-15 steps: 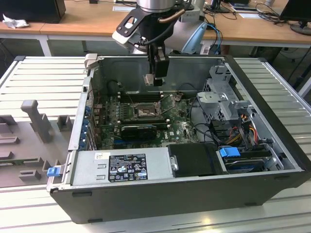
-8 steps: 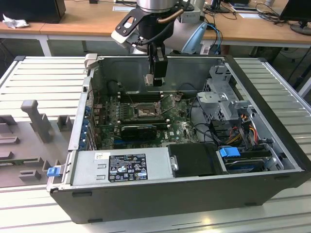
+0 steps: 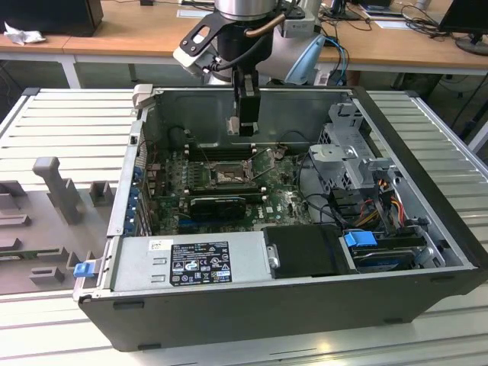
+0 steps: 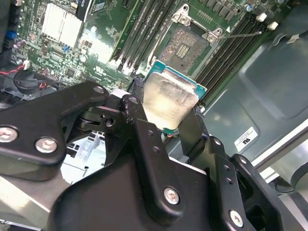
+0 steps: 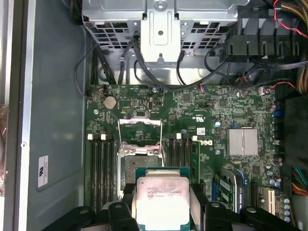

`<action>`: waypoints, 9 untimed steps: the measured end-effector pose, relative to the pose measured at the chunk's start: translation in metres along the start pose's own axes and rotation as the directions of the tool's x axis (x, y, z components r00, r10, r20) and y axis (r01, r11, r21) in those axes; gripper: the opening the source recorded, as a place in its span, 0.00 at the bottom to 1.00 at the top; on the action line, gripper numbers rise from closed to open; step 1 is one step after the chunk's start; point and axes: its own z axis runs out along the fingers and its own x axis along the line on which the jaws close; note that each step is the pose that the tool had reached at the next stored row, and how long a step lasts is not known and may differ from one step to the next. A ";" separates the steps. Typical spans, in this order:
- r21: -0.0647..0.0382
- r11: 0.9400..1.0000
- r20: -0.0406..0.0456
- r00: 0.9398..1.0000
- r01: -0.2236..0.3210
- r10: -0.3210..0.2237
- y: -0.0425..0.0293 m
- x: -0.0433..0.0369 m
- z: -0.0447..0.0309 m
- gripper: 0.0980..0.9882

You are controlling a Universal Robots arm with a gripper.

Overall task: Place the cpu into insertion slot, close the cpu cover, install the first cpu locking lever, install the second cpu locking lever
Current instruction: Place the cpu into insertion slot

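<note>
My gripper (image 3: 245, 126) hangs inside the open computer case, above the motherboard's far part. It is shut on the cpu (image 4: 168, 103), a silvery square chip with a pale green edge, held by two opposite sides between the black fingers (image 4: 137, 120). In the first wrist view the cpu (image 5: 161, 199) sits just short of the insertion slot (image 5: 129, 171), whose tan contact field lies bare. The cpu cover (image 5: 139, 121) stands flipped open on the slot's far side, a thin metal frame. In the exterior view the insertion slot (image 3: 226, 177) lies below and slightly toward me from the gripper.
Black memory slots (image 5: 103, 168) flank the socket on both sides. A silver heatsink (image 5: 242, 142) sits on the board. A drive cage (image 3: 347, 164) with cables fills the case's right in the exterior view, and a power supply (image 3: 198, 259) lies along the near wall.
</note>
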 end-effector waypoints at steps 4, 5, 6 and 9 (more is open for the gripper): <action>-0.001 0.999 0.003 0.999 -0.040 0.040 0.0000 0.0000 0.0006 0.48; -0.001 0.999 0.004 0.999 -0.052 0.052 -0.0001 0.0000 0.0007 0.48; -0.001 0.998 0.004 0.998 -0.060 0.060 -0.0001 0.0000 0.0008 0.48; -0.002 0.996 0.006 0.996 -0.088 0.088 -0.0001 0.0000 0.0012 0.48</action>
